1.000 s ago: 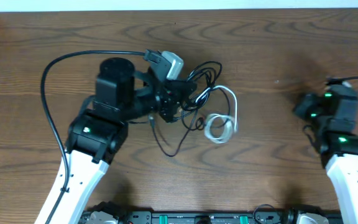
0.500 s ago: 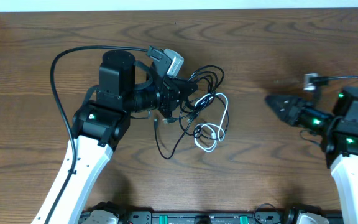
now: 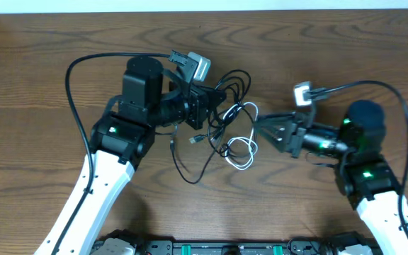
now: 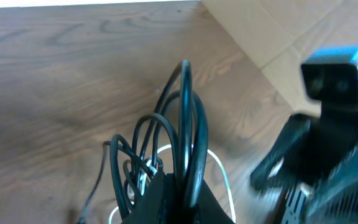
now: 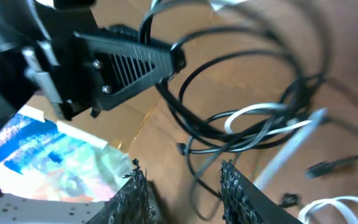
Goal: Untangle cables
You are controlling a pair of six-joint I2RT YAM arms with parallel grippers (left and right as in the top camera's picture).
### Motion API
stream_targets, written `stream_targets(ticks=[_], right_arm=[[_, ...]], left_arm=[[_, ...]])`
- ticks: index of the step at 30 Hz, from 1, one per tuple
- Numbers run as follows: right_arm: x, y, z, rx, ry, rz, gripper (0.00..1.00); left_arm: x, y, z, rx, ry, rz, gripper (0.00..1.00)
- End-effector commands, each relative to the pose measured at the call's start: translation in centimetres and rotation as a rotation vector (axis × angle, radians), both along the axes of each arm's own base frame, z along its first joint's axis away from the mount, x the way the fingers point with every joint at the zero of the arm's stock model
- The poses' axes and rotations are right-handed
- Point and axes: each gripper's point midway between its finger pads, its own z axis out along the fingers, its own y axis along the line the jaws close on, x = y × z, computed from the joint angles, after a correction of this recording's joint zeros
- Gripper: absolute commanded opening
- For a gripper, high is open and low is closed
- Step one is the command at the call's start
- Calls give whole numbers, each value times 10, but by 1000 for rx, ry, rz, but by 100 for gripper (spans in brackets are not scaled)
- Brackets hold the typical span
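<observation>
Left end effector (image 3: 211,106) clamped on thin black looped cables (image 3: 238,79). Right end effector (image 3: 262,127) slightly parted, holding nothing, 3 o'clock of thin white cord (image 3: 241,154).

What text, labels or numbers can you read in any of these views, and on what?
No readable text in any view.
Blue-and-white printed patch, right wrist view: too blurred to read.
Black cables, white cable, wooden table: no markings visible.

Tangled black cables (image 4: 185,124), looped white cable (image 3: 239,152), mid-table.
</observation>
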Motion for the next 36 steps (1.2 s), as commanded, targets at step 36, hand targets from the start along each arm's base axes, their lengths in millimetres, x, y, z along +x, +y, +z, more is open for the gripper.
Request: stream_targets(ticks=[36], right_arm=[[41, 35, -59, -79, 242, -240, 29]], left_arm=[[-16, -28, 12, -85, 91, -19, 8]])
